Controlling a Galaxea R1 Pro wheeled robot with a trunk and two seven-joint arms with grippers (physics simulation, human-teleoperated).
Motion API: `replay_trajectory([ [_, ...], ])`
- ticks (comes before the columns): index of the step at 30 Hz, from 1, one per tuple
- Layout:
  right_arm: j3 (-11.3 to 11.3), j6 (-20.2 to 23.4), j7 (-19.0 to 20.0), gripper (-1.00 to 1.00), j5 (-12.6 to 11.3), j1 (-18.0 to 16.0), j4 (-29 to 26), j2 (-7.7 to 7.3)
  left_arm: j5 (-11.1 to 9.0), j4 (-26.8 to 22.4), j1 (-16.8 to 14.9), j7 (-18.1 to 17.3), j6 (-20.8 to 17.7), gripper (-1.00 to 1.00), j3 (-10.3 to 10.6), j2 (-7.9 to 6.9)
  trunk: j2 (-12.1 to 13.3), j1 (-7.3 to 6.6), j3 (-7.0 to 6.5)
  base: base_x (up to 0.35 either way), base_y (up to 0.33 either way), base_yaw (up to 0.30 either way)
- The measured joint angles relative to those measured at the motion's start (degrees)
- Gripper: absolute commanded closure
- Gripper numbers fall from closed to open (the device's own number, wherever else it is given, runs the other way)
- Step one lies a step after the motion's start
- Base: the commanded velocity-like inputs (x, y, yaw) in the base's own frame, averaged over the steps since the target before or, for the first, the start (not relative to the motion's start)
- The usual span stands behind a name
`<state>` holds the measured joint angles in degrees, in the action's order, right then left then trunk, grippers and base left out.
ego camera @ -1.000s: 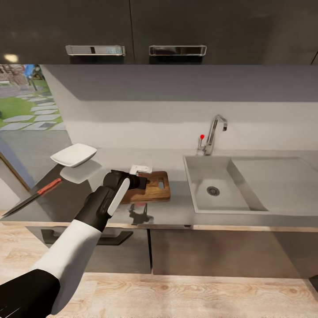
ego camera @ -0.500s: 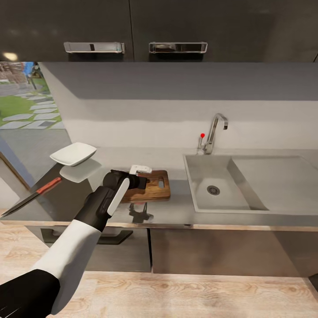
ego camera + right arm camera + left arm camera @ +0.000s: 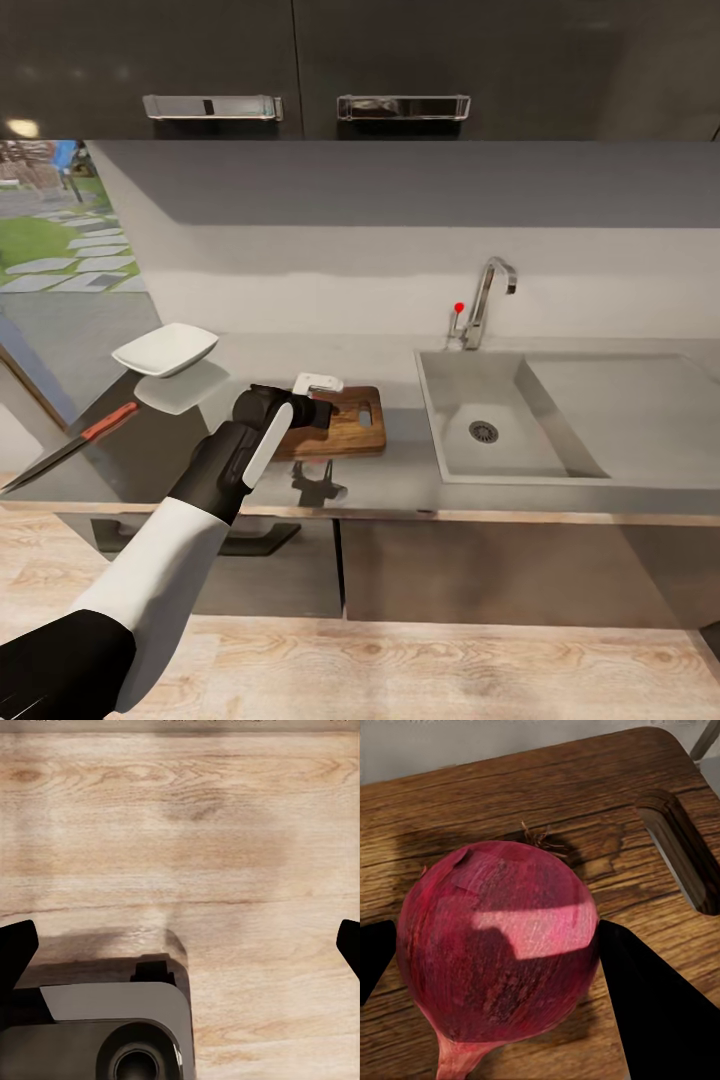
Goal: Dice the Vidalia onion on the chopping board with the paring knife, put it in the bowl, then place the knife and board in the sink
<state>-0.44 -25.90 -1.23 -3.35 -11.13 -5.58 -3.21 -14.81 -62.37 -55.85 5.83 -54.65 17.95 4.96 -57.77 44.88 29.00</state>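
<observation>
Onion (image 3: 499,941), pinkish-red and whole, clamped between the left gripper's (image 3: 495,967) dark fingers (image 3: 649,1005), over the chopping board (image 3: 345,425) near the slot-shaped handle hole (image 3: 679,847). Board flat on the grey countertop (image 3: 400,480), just left of the sink (image 3: 480,425). White bowl (image 3: 166,349) further left; paring knife (image 3: 70,445) with red handle near the counter's left end. Right gripper (image 3: 180,945) spread wide over pale plank floor (image 3: 225,832), holding nothing.
</observation>
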Motion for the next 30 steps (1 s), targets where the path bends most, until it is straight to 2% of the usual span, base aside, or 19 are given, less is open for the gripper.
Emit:
replay_trajectory([
  [24,0.0,0.0,0.0,-1.00,0.1,0.0,0.0,-0.24,0.0,-0.2,0.0,0.0,0.0,1.00,0.2,0.01,0.0,0.01,0.00,0.003,0.000,0.000],
  [25,0.0,0.0,0.0,-1.00,0.1,0.0,0.0,-0.23,0.0,-0.3,0.0,0.0,0.0,-1.00,0.2,0.00,0.0,0.01,0.00,0.000,0.000,0.000],
  [30,0.0,0.0,0.0,-1.00,0.1,0.0,0.0,-0.23,0.0,-0.6,0.0,0.0,0.0,-1.00,0.3,-0.03,0.0,0.01,0.00,0.000,0.000,0.000],
])
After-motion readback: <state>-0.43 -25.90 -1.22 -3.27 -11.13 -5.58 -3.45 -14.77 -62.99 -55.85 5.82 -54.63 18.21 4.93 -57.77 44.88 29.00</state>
